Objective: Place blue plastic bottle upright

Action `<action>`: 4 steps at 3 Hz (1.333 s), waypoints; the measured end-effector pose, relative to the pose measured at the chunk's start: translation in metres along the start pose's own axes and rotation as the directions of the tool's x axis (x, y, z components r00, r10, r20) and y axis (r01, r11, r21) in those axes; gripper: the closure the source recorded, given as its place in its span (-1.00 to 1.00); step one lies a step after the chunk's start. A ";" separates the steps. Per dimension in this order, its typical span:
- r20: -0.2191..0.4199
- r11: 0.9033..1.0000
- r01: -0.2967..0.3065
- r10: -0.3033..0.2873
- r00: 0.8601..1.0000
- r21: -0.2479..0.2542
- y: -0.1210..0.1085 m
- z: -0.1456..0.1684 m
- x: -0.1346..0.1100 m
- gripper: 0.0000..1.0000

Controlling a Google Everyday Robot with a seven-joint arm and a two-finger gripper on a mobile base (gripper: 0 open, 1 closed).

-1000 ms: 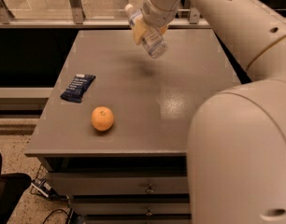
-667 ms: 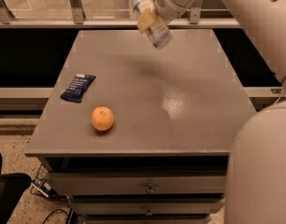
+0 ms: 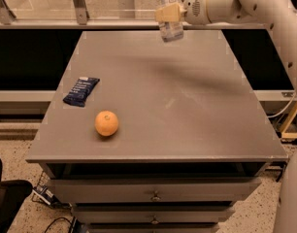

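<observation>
The blue plastic bottle [image 3: 168, 14] is a small clear, faintly bluish bottle with a white label. It hangs nearly upright in the air above the far edge of the grey table [image 3: 187, 106]. Its top runs out of the frame. My gripper [image 3: 169, 12] is shut on the bottle's middle, with a tan finger [image 3: 168, 12] across it. The white arm reaches in from the upper right.
An orange [image 3: 107, 123] lies near the table's front left. A dark blue snack-bar wrapper [image 3: 81, 91] lies at the left edge. Drawers [image 3: 153, 193] sit under the tabletop. A railing [image 3: 80, 4] runs behind the table.
The arm has swung to the right, mostly out of the foreground. The bottle has turned from tilted to nearly upright and has risen toward the table's far edge.
</observation>
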State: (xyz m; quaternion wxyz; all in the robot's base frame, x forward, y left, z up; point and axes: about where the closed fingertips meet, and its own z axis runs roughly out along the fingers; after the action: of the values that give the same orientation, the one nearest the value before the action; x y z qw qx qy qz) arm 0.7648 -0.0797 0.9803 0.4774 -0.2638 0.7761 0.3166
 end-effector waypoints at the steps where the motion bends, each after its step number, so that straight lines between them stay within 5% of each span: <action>1: 0.167 0.987 0.033 -0.007 0.986 -0.155 0.004 0.006 -0.003 1.00; 2: 0.303 0.958 0.217 -0.154 0.940 -0.188 0.031 -0.001 -0.006 1.00; 3: 0.337 0.931 0.345 -0.290 0.896 -0.118 0.061 0.005 0.009 1.00; 4: 0.338 0.931 0.345 -0.289 0.896 -0.118 0.061 0.005 0.009 1.00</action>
State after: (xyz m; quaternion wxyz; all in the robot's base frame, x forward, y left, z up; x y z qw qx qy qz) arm 0.7205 -0.0363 0.9852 0.6154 -0.3741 0.6054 0.3390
